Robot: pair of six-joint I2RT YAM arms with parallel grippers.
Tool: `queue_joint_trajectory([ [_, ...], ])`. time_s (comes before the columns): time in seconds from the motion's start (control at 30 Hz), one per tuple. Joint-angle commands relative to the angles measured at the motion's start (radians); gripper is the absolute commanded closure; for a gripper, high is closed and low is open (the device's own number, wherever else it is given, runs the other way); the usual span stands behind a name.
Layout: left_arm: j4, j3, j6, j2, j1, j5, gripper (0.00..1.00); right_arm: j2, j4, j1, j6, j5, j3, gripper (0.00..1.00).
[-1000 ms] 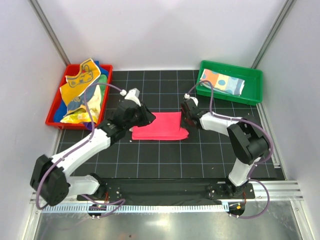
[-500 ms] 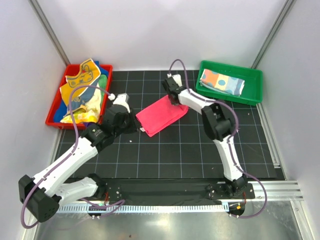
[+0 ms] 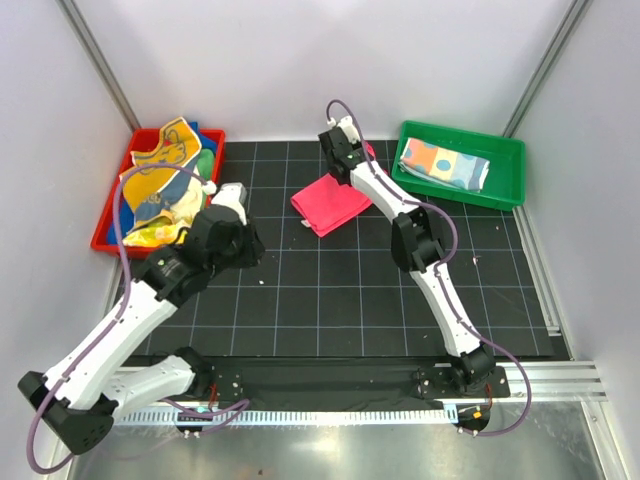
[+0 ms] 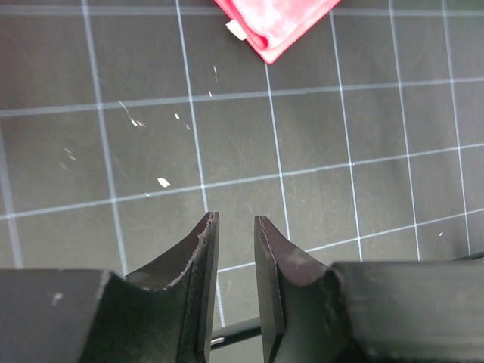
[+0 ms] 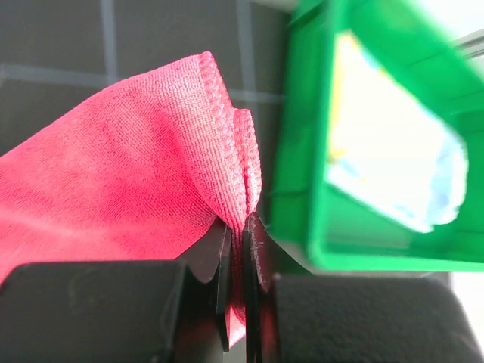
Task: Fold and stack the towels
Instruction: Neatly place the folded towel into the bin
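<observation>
Pink-red towel (image 3: 330, 205), one, in right gripper (image 5: 243, 225); patchwork towel (image 3: 445, 163), one

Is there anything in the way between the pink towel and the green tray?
Nothing visible lies on the mat between them. The right end effector pinches the pink towel near the green tray. Only the tray's own wall must be cleared, and a folded patchwork towel lies inside.

Left hand (image 4: 234, 221) hovers, fingers (image 4: 198, 261) narrowly apart; right arm reaches far forward, right hand (image 5: 243, 225) pinching the pink-red towel (image 5: 113, 189).
</observation>
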Motion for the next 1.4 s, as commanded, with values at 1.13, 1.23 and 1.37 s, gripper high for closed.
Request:
queue_joint_trajectory([
  [1.13,-0.023,0.001,0.114,-0.052,0.087,0.022,0.70,0.000,0.178,-0.152,-0.170,0.022,-0.086,0.99],
  [1.23,-0.020,-0.001,0.114,-0.056,0.091,0.031,0.70,-0.032,0.158,-0.155,-0.135,0.022,-0.123,0.99],
  [1.37,-0.018,-0.006,0.114,-0.059,0.095,0.039,0.70,-0.088,0.149,-0.164,-0.099,0.022,-0.215,0.99],
])
